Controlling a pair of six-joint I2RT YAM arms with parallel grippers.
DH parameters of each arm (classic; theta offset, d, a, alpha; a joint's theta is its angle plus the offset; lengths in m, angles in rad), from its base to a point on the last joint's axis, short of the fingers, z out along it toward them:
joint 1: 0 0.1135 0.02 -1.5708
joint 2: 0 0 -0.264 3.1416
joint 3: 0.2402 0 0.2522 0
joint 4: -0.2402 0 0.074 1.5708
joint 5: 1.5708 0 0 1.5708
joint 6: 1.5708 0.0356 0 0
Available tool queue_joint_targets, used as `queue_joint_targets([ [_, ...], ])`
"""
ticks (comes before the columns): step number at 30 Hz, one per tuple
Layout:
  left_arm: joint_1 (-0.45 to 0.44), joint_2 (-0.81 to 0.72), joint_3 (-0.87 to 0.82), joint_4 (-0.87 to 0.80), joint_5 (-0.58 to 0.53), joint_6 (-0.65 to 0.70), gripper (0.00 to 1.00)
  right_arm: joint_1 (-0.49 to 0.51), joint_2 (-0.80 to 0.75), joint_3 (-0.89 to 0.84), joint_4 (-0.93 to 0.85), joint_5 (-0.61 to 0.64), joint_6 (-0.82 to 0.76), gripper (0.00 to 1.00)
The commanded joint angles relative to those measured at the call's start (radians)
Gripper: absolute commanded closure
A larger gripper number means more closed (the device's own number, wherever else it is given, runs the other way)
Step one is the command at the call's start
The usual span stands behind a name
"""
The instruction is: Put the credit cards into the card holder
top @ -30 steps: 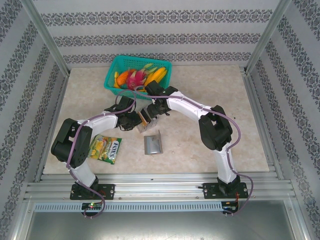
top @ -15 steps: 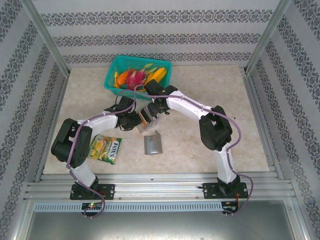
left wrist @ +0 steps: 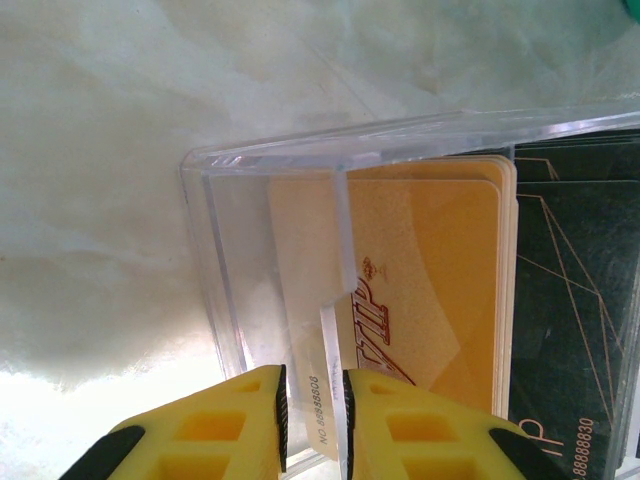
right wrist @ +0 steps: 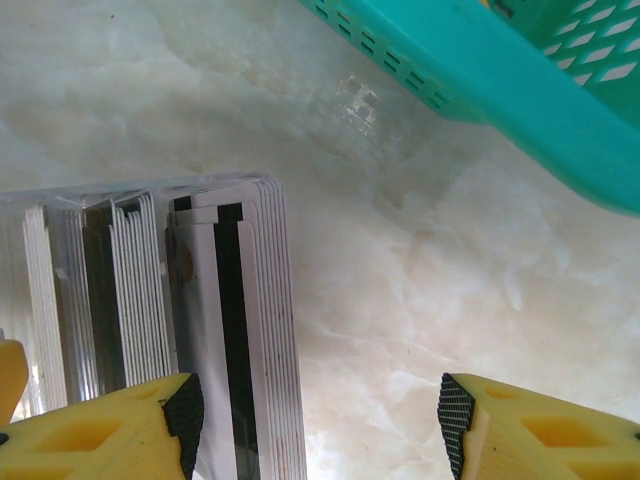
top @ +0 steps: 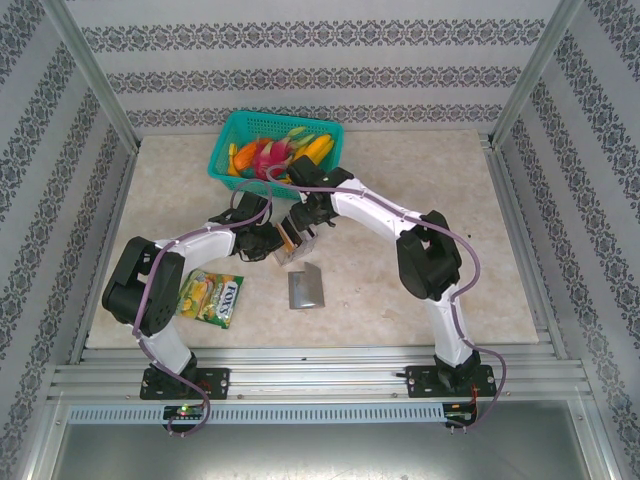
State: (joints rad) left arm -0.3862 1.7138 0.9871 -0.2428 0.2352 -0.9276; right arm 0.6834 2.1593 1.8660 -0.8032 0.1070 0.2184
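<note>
The credit cards stand on edge in a small clear open-top box [left wrist: 222, 300]: tan-orange ones [left wrist: 430, 270] beside dark ones [left wrist: 575, 300]. My left gripper [left wrist: 312, 425] is shut on a thin wall of that box. In the right wrist view, white cards with a black stripe [right wrist: 232, 330] form the outer end of the stack. My right gripper [right wrist: 320, 420] stands open, with its left finger [right wrist: 185, 415] against those cards and bare table in the gap. The card holder [top: 306, 287], a flat grey wallet, lies on the table just nearer than both grippers [top: 292, 232].
A teal basket [top: 275, 150] of colourful items sits just behind the box, and its rim [right wrist: 520, 70] is close to my right gripper. A green-yellow snack packet [top: 210, 298] lies beside the left arm. Patterned walls and metal rails enclose the marble table [top: 440, 180].
The right gripper has shifted slightly toward the back left at the box. The card holder's raised flap now lies flatter. The left gripper keeps its hold.
</note>
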Motion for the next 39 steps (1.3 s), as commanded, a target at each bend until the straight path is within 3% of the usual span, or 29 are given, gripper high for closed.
queue_joint_targets([
  [1, -0.021, 0.043, -0.026, -0.041, 0.033, -0.002, 0.77, 0.003, 0.032, 0.025, -0.018, -0.009, 0.02, 0.35],
  [6, -0.022, 0.047, -0.027, -0.035, 0.037, -0.005, 0.77, 0.001, 0.052, 0.023, -0.016, -0.008, 0.019, 0.35],
  [16, -0.022, 0.045, -0.035, -0.035, 0.034, -0.007, 0.78, 0.003, 0.025, 0.031, -0.044, 0.124, -0.007, 0.37],
  [39, -0.021, 0.056, -0.043, -0.029, 0.033, -0.01, 0.78, 0.021, 0.027, 0.065, -0.069, 0.137, -0.022, 0.46],
])
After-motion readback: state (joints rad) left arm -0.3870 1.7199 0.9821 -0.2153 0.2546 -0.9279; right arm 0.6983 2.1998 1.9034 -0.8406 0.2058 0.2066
